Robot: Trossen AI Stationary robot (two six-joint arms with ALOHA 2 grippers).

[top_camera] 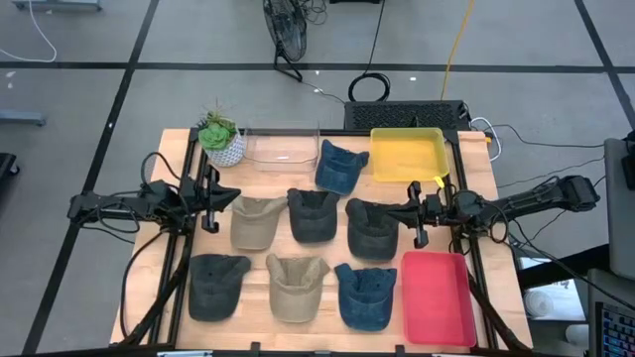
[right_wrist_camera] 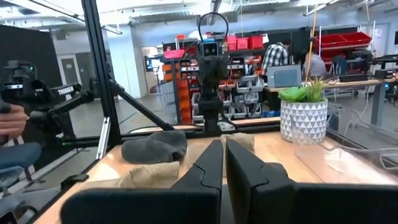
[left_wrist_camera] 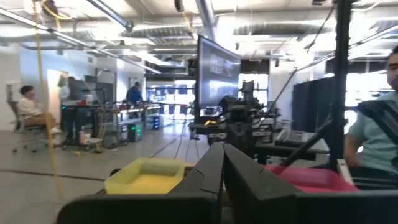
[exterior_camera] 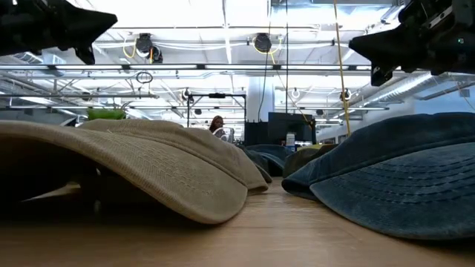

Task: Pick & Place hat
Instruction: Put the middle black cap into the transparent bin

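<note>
Several caps lie brim-down on the wooden table (top_camera: pixel 179 149): a blue one (top_camera: pixel 340 166) by the far edge, a tan (top_camera: pixel 255 220), a dark (top_camera: pixel 312 213) and a grey-green one (top_camera: pixel 372 228) in the middle row, and a dark grey (top_camera: pixel 217 285), a tan (top_camera: pixel 296 286) and a blue one (top_camera: pixel 365 294) in the near row. My left gripper (top_camera: pixel 236 194) hovers shut over the table's left side, beside the tan cap. My right gripper (top_camera: pixel 380 211) hovers shut above the grey-green cap. Both point level toward each other.
A yellow tray (top_camera: pixel 408 154) sits at the far right, a red tray (top_camera: pixel 437 297) at the near right. A clear bin (top_camera: pixel 281 147) and a potted plant (top_camera: pixel 220 139) stand along the far edge. People show in the room beyond the table.
</note>
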